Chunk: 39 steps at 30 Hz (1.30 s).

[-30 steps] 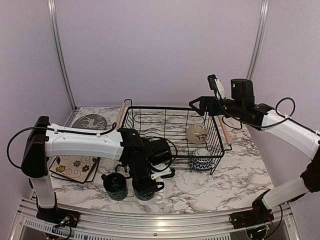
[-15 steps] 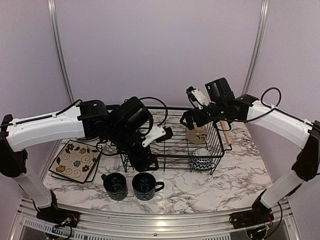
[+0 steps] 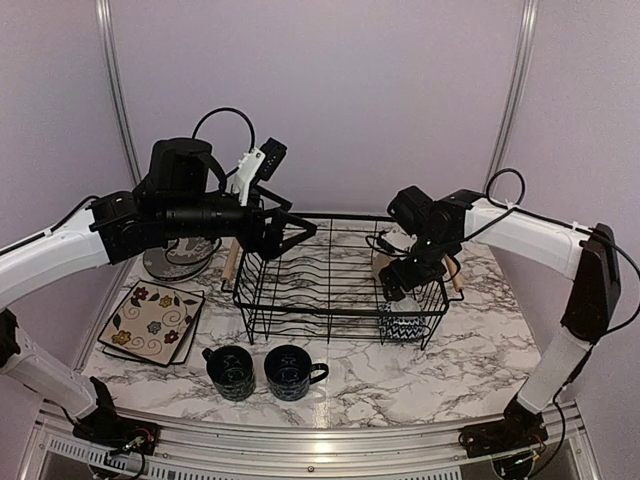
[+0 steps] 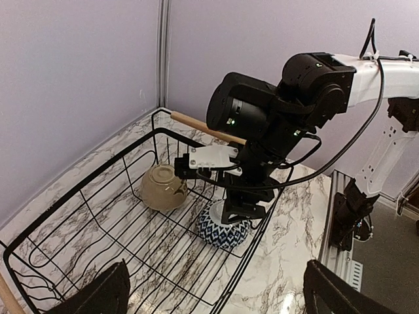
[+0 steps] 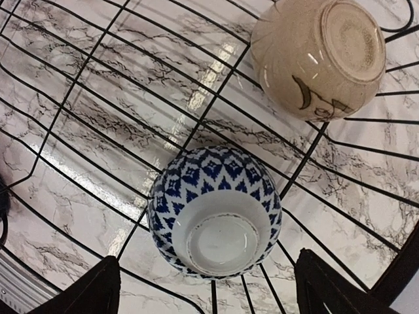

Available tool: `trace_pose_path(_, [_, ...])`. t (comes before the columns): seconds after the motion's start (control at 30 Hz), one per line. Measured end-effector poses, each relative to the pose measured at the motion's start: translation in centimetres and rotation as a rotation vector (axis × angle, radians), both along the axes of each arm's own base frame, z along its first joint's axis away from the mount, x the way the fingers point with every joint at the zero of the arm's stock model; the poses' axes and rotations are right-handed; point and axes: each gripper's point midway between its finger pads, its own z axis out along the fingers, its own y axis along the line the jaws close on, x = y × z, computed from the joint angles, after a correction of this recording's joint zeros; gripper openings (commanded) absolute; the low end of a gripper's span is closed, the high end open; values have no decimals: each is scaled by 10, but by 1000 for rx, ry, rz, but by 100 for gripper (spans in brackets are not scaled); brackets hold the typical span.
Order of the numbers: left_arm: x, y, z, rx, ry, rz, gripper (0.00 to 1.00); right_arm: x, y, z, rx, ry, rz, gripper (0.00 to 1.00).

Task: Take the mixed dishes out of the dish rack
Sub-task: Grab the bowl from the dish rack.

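fingers (image 5: 98, 288) of right gripper (image 5: 209, 284) spread wide over blue-white chevron bowl (image 5: 215, 212), touching nothing; left gripper (image 4: 219, 294) equally spread, empty.

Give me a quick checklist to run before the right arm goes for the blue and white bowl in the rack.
1. Right gripper open: ok, fingers spread wide.
2. Lined up on the blue-white chevron bowl: ok, it sits between the fingers in the wrist view, upside down.
3. Beige bowl clear of it: ok, a gap shows between them.
4. Left gripper out of the way: ok, open and raised at the dish rack's other end.
5. Fingers clear of the rack wires: cannot tell.
6. Height above the bowl: cannot tell.
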Motion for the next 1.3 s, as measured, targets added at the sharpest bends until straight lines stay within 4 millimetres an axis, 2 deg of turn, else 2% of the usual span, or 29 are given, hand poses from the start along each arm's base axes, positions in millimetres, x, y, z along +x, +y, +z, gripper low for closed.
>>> trace_pose_path(0.13, [4,-4,3,-28,-9,3,97,-7,-4,-17,-47,83,-25,84])
trace_pose_path(0.33, [7,-3,-9,-26,9,14,97,-11,-5,-38,-91,162,-44,74])
trace_pose_path(0.47, [10,0,-18,-16,17,29,97,-8,-3,-42,-99,176,-54,70])
trace_pose_path(0.6, [12,4,-26,-3,24,42,97,-6,-4,-43,-112,181,-66,84])
trace_pose_path(0.67, [12,4,-28,-1,26,44,97,-5,-5,-41,-123,178,-73,86])
trace_pose_path(0.87, [12,4,-29,1,27,43,98,-3,-6,-39,-123,172,-93,79])
trace_pose_path(1.17, [10,7,-29,-1,25,43,98,-5,-6,-41,-117,184,-115,77])
trace_pose_path(1.3, [10,7,-28,-3,24,43,98,-11,-8,-48,-130,210,-117,76])
